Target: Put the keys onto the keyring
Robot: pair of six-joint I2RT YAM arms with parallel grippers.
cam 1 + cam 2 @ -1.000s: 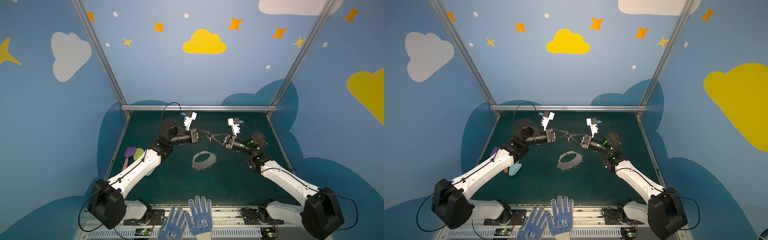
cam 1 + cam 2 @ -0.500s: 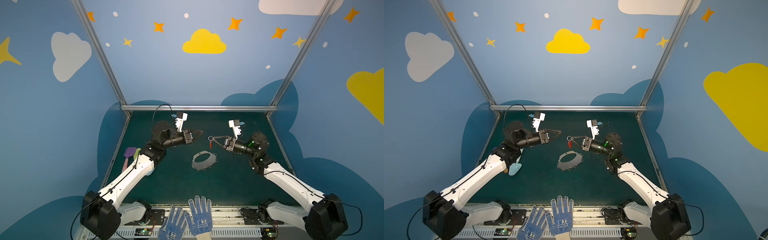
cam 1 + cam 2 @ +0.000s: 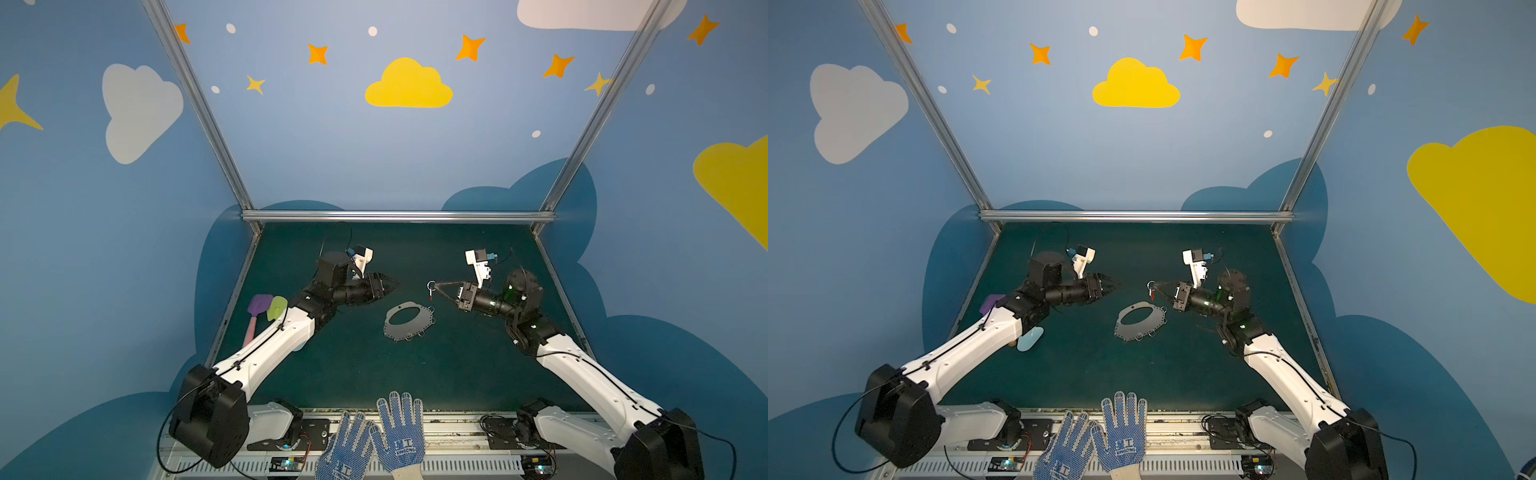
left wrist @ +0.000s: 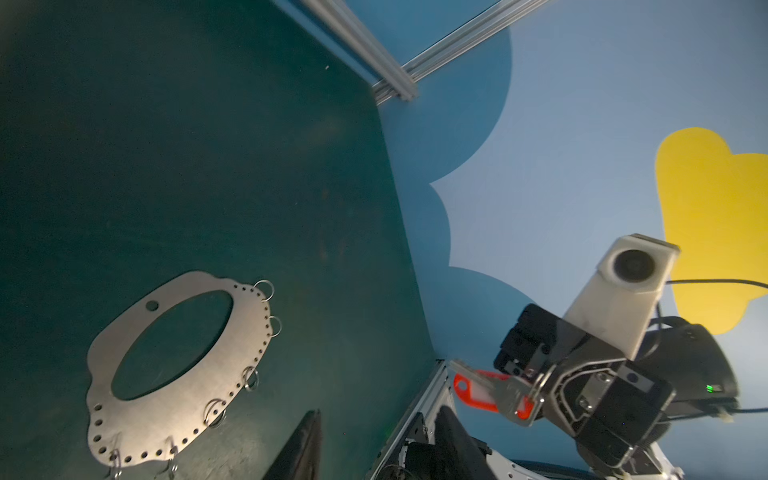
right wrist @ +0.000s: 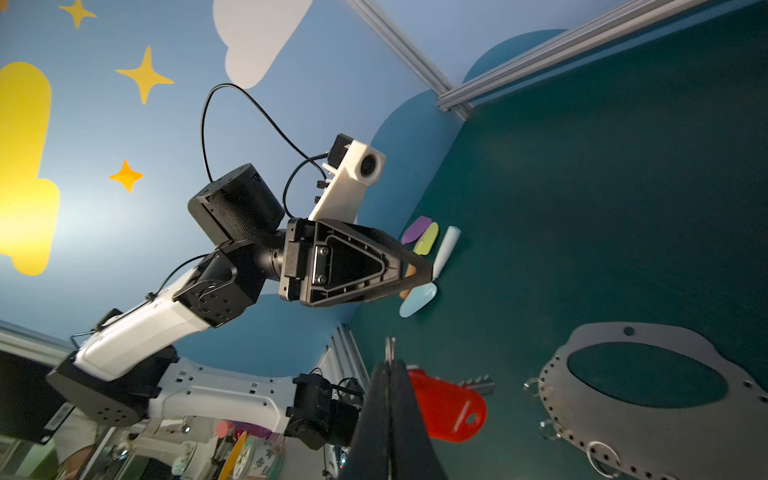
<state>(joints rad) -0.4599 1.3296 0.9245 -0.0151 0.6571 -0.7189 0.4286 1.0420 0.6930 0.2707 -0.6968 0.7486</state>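
Red plastic and silver metal dangle in mid-air: the keys (image 3: 431, 291) hang from the right gripper (image 3: 436, 286), whose jaws are pressed tight together on the little wire loop at their top. From that arm's wrist camera the loop pokes out past the closed tips and the red piece hangs just beside them, clear of the green mat (image 3: 457, 374). Across a gap the left gripper (image 3: 392, 284) points toward the keys, holding nothing; its own wrist camera shows its two dark fingers (image 4: 303, 449) standing apart with bare space between, so it is open. Down on the mat, between the two arms and nearer the front, the keyring (image 3: 409, 333) lies flat: a grey plate with a big oval hole, tiny holes round its rim and several wire rings along the edge. The keys hang above and just beyond its far right corner, not touching it. Pastel toy shovels (image 3: 259, 305) lie by the left wall near the left arm, and a pair of blue dotted gloves (image 3: 399, 432) rests on the front rail
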